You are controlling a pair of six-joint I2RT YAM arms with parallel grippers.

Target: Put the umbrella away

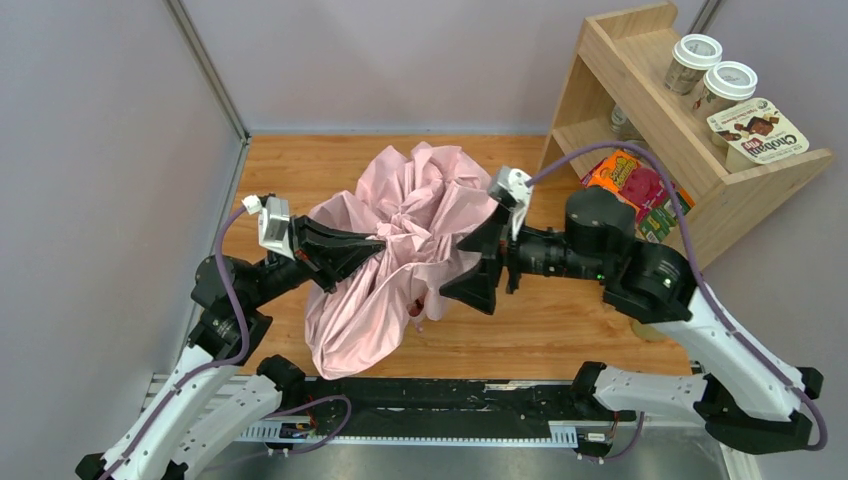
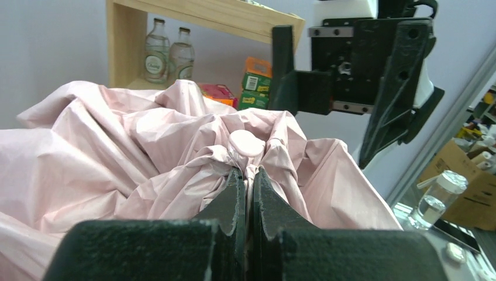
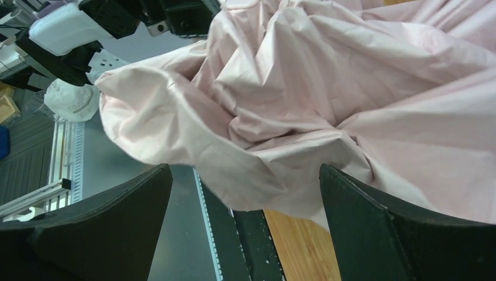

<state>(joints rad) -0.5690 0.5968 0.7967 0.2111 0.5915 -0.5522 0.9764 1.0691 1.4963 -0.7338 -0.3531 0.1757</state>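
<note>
One brand name we can read

We read "Chobani Flip" on the yogurt cup [image 1: 762,135] on top of the wooden shelf [image 1: 640,60]; the other labels on that shelf are too small to read.

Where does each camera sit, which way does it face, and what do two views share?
Top external: above and behind the robot, looking down on the table; left arm, right arm, umbrella between.
Left wrist: faces across the umbrella toward the shelf; left gripper shut on fabric.
Right wrist: faces the fabric and left arm; right gripper open.
Shared: both wrist views show the opposite arm.
</note>
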